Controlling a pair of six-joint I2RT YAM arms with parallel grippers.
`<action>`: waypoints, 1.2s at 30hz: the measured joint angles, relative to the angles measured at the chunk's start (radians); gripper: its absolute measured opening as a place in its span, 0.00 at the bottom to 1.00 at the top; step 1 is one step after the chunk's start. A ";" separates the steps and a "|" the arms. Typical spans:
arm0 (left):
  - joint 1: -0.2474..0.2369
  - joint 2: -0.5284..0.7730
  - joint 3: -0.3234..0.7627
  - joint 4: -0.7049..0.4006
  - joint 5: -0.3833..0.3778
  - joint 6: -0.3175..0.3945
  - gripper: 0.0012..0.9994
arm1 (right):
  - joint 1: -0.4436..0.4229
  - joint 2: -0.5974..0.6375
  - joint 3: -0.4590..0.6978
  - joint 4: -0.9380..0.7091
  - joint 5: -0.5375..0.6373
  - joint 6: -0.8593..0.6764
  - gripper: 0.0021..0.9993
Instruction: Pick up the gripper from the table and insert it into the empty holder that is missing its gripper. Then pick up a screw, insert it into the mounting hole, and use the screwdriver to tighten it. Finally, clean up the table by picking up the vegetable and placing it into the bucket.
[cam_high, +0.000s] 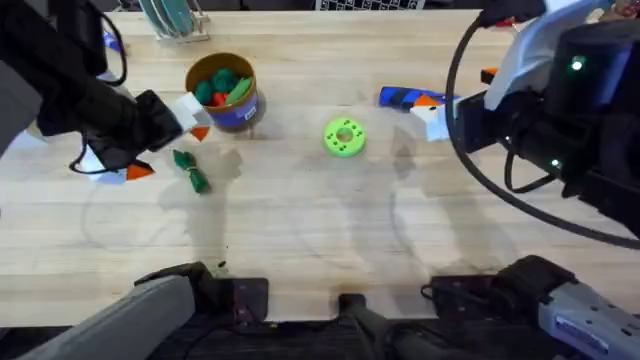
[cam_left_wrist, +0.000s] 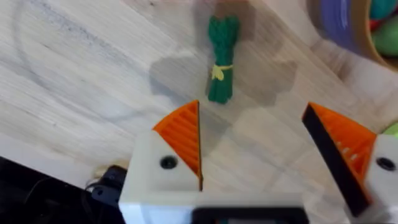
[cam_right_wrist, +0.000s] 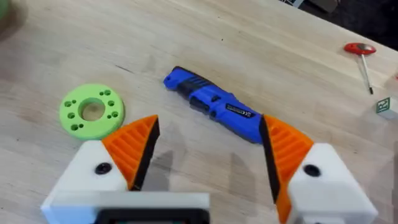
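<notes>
The left gripper (cam_left_wrist: 255, 146) hangs with its orange ribbed pads spread wide above the pale wooden table (cam_high: 300, 220), and the small dark-green leafy toy vegetable (cam_left_wrist: 221, 59) lies flat on the wood just ahead of the gap between them, untouched. The round bucket (cam_high: 225, 92) with the yellow-gold rim and purple wall stands near it, holding coloured toy pieces. The right gripper (cam_right_wrist: 208, 149) is also spread and empty, with the fat blue cylindrical screwdriver (cam_right_wrist: 214, 104) lying just beyond its fingertips and a bright green ring-shaped disc (cam_right_wrist: 92, 110) with holes off to one side.
</notes>
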 joint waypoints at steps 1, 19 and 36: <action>0.016 0.012 0.000 0.013 0.001 0.006 0.99 | 0.000 0.000 0.000 0.000 0.000 0.000 0.96; 0.147 0.366 -0.014 0.151 0.056 0.124 0.99 | 0.000 0.000 0.000 0.001 0.000 0.000 0.96; 0.121 0.426 -0.015 0.197 0.055 0.138 0.39 | 0.000 0.000 0.000 0.001 0.000 0.000 0.96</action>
